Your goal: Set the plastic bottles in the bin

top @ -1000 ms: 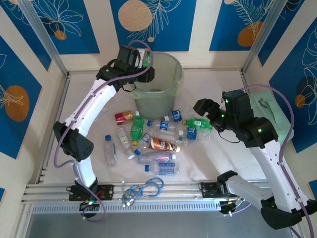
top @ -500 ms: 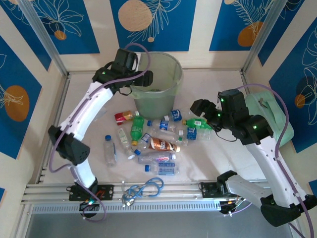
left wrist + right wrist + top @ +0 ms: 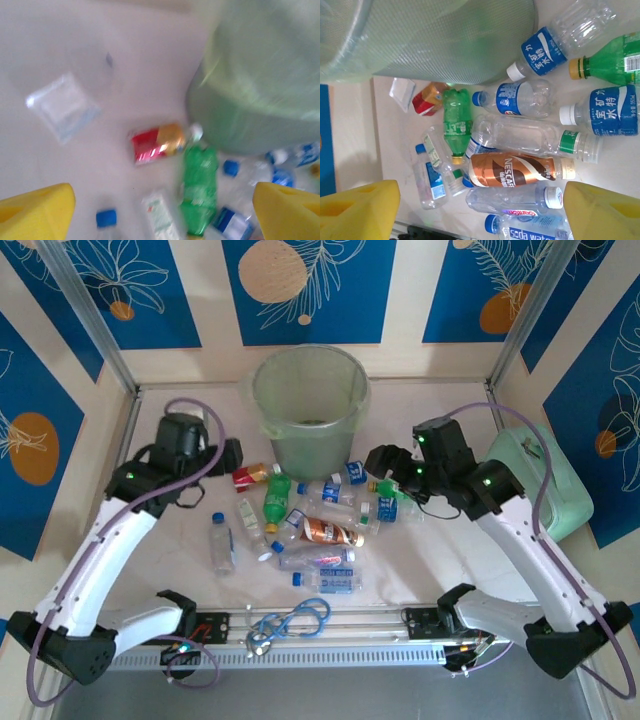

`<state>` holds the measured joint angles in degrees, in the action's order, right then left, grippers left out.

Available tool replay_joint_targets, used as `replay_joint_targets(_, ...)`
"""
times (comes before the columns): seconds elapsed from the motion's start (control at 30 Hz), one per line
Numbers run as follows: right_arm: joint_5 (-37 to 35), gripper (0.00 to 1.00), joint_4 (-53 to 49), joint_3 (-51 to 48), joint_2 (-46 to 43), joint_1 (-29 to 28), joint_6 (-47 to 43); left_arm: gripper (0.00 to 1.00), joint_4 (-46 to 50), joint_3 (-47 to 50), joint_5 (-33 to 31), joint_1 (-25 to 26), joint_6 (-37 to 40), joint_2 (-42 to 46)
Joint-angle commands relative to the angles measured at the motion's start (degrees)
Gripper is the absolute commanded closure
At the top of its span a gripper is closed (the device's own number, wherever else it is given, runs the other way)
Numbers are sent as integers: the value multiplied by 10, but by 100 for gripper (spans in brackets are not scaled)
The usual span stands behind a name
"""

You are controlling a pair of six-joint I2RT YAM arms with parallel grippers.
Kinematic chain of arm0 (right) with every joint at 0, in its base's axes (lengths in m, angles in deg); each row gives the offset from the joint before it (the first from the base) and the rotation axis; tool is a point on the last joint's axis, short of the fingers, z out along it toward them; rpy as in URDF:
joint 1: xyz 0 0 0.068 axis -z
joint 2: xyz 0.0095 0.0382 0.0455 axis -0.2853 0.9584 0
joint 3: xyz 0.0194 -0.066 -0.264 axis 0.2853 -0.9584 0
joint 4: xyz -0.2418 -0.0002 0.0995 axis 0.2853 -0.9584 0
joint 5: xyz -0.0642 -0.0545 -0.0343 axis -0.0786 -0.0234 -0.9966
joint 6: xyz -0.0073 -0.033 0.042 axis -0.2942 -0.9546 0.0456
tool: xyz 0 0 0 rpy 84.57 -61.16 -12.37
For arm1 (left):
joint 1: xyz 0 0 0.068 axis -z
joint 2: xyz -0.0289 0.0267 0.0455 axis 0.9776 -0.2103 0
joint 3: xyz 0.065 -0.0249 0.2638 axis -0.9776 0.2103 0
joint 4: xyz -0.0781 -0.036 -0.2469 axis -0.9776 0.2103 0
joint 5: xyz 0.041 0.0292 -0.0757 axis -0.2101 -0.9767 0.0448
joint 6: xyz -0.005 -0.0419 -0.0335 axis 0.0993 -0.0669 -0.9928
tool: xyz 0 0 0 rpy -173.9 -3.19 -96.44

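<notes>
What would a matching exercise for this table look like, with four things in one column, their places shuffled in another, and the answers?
Things
1. round translucent pale-green plastic bin
2. coiled blue cable
3. mint-green rounded case
4. brown-orange crushed plastic bottle with a Nescafe label

Places
A. near edge of the table
B. right side, beyond the right arm
C. middle, lying on its side among other bottles
D. far middle, standing upright

Pairs: 1-D, 2-A, 3-B, 4-C
</notes>
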<state>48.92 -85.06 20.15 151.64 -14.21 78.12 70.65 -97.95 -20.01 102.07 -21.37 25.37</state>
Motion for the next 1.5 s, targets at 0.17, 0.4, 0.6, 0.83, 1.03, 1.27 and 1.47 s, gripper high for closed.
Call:
replay_joint_targets(0.17, -57, 12, -13, 36, 43, -34, 0, 8, 19, 189, 9, -14, -83, 33)
replay_joint_targets(0.4, -82, 8, 46, 1, 36, -50, -11, 9, -6, 260, 14, -15, -122, 33)
replay_joint_targets(0.6, 0, 10, 47, 25, 83, -26, -47, 14, -45, 302, 18, -18, -158, 5)
replay_joint_targets(0.83, 53, 11, 56, 36, 112, -10, -66, 15, -70, 338, 17, -22, -171, -20)
replay_joint_targets(1.03, 64, 12, 66, 19, 99, -8, -65, 16, -96, 353, 24, -32, -166, -54)
replay_joint_targets(1.27, 82, 12, 72, 21, 98, -7, -74, 26, -118, 340, 38, -42, -151, -100)
replay_joint_targets(1.47, 92, 12, 85, 18, 89, -15, -80, 33, -125, 345, 44, -45, -147, -95)
